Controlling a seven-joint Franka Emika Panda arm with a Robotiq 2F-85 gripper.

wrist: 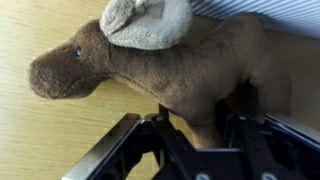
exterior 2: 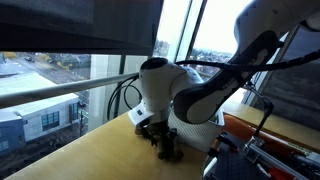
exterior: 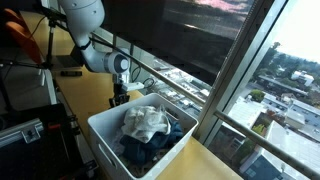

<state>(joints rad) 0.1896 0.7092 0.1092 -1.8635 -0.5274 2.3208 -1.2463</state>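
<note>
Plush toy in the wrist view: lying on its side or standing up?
On its side: the plush toy lies flat on the wooden table, in profile from above, one eye showing.

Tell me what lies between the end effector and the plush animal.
Nothing: in the wrist view the brown plush animal sits between the jaws of the end effector; whether they touch it is unclear.

Plush toy point(wrist: 170, 60): hindquarters just short of the wrist view's right edge; legs partly hidden behind the gripper point(wrist: 195, 125). Whether the jaws press it cannot be determined. In the first exterior view, no toy discernible beneath the gripper point(exterior: 120, 96) point(exterior 2: 167, 148).
</note>
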